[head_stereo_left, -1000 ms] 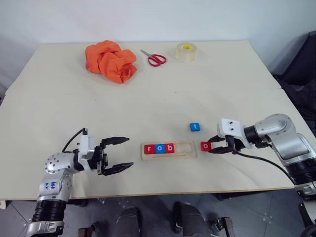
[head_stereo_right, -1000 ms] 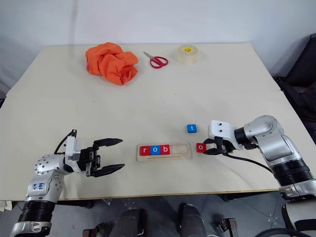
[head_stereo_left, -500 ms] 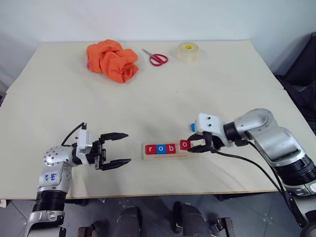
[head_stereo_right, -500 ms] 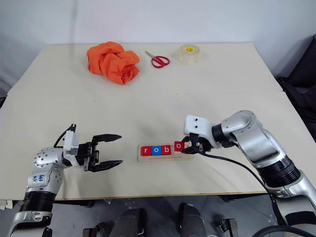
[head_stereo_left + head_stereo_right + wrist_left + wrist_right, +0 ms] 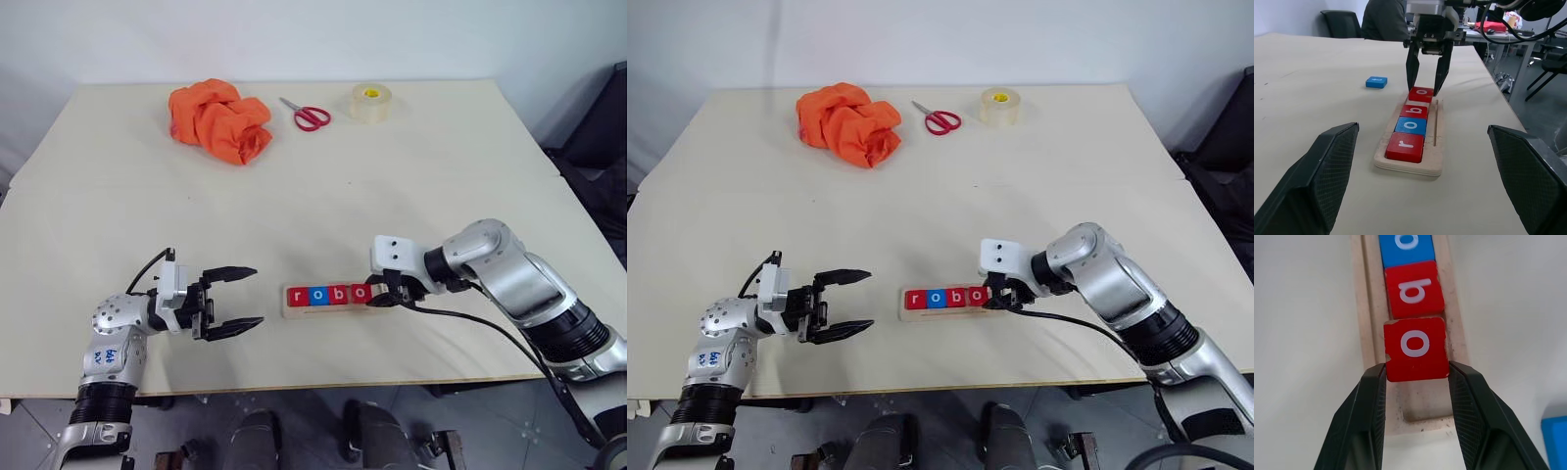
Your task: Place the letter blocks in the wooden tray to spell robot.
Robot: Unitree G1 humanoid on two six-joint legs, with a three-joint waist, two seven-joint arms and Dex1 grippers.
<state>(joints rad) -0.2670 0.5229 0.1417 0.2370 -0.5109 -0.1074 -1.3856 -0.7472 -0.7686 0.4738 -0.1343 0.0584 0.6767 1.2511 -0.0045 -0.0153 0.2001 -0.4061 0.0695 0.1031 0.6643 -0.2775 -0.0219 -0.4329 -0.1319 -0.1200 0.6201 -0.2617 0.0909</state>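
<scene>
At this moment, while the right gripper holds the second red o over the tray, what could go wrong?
1. The right gripper pinches the red o block only at its near edge, so it may tilt or slip on release.
2. A gap shows between it and the b block; pushing it closer could shift the row in the wooden tray.
3. The blue t block lies nearby and could be knocked.

Since a second ago the right gripper (image 5: 1416, 377) has carried the red o block (image 5: 1415, 348) leftward from the bare table beside the wooden tray's (image 5: 294, 311) right end into the tray's groove, just after the red b block (image 5: 1414, 289).
</scene>
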